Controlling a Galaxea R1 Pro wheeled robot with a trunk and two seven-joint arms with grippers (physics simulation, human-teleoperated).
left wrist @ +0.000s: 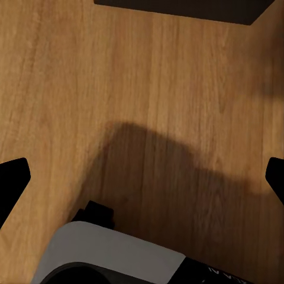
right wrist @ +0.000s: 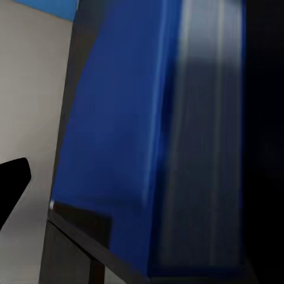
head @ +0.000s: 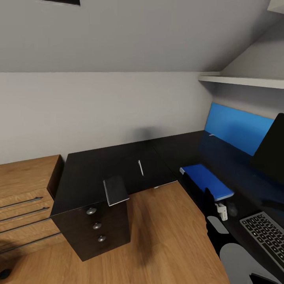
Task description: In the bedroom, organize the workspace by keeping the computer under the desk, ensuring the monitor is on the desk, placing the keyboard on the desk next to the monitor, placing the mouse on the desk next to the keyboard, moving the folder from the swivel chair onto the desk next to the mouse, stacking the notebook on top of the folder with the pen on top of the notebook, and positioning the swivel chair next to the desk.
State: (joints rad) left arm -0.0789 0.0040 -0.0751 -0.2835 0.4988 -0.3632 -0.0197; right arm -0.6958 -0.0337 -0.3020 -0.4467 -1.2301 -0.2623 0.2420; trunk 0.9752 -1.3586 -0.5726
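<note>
The blue folder [head: 206, 180] lies flat on the black desk [head: 98, 169], close up as the folder [right wrist: 118, 136] in the right wrist view. My right gripper [head: 211, 199] hovers at its near end, open, one fingertip [right wrist: 12, 183] showing, nothing held. The keyboard [head: 265, 233] lies on the desk at the lower right, with the black monitor [head: 272, 152] behind it. A grey notebook [head: 115, 190] sits on the desk's near corner above the drawers, overhanging the edge. The thin pen [head: 140, 167] lies just behind it. My left gripper [left wrist: 142, 177] hangs open over the wood floor [left wrist: 89, 89].
The desk is L-shaped, with a black drawer unit [head: 98, 230] under its near corner. Low oak drawers [head: 23, 197] stand to the left. A blue panel [head: 236, 126] lines the wall under a white shelf [head: 244, 81]. Wood floor [head: 165, 236] lies between the desk's arms.
</note>
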